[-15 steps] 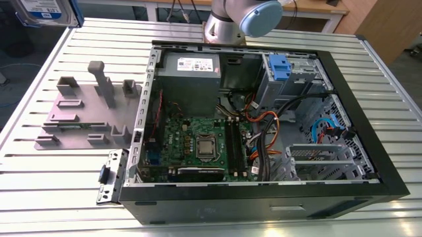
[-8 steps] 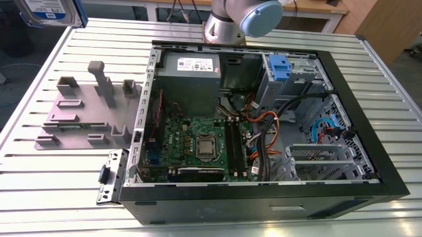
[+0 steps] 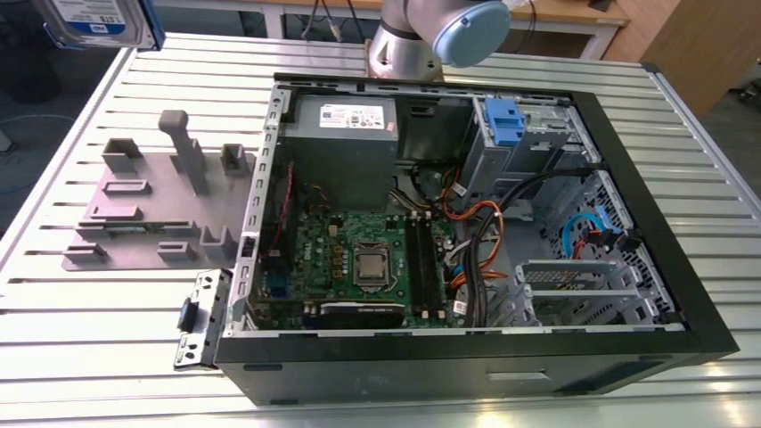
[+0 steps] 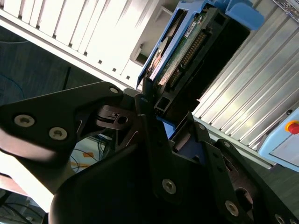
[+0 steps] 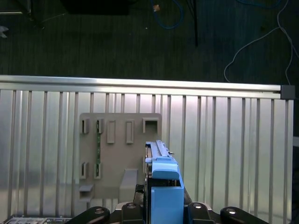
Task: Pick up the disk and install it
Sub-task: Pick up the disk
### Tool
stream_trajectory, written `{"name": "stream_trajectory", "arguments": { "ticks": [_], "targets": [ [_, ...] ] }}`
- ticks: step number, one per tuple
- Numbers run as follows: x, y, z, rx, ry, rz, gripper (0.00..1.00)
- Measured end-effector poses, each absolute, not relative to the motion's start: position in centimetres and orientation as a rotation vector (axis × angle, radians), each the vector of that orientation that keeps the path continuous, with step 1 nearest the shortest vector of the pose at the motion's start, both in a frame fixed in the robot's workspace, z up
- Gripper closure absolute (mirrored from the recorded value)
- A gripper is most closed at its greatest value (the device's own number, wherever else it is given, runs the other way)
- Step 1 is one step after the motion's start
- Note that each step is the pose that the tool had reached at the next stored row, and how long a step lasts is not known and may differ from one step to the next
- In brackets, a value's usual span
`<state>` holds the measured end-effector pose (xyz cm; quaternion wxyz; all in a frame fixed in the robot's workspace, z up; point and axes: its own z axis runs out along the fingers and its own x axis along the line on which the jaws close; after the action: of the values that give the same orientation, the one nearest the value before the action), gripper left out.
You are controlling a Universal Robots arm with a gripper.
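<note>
The disk point(image 4: 180, 51) is only partly seen. In the exterior view it sits in the upper corner on the exterior view's left, cut off by the picture's edge, with just its white-and-blue label and blue frame in sight. In the second wrist view its near end is buried between the black fingers point(image 4: 147, 116) of the pincer point(image 4: 161, 109), which is clamped on it and holds it clear of the table point(image 3: 95, 357). How high it hangs cannot be told. In the first wrist view the blue frame covers one edge of the grey stand point(image 3: 167, 209) below it, and a thin green board point(image 5: 99, 142) sits in one of the stand's slots. The open computer case point(image 3: 452, 367) lies flat just beside the stand, on the exterior view's right. It shows its mainboard point(image 3: 356, 259), orange and black cables point(image 3: 476, 232) and a blue bracket point(image 3: 504, 120) in the drive bay at its far end. A small metal bracket point(image 3: 199, 318) leans at the case's near corner. The arm's base point(image 3: 411, 45) rises behind the case, its upper part out of the picture. The table is made of ribbed aluminium slats. Beyond its edge is a dark floor point(image 5: 117, 42) with loose wires point(image 5: 252, 42), and a red button point(image 4: 292, 126) sits on a pale blue box.
</note>
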<state>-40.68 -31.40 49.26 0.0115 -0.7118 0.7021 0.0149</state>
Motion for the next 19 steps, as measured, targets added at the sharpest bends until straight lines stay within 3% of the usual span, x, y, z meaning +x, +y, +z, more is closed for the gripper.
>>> {"name": "stream_trajectory", "arguments": {
  "ticks": [19],
  "targets": [
    [-39.3, -31.4, 49.3, -2.22, 2.19, 0.046, 0.64]
  ]
}}
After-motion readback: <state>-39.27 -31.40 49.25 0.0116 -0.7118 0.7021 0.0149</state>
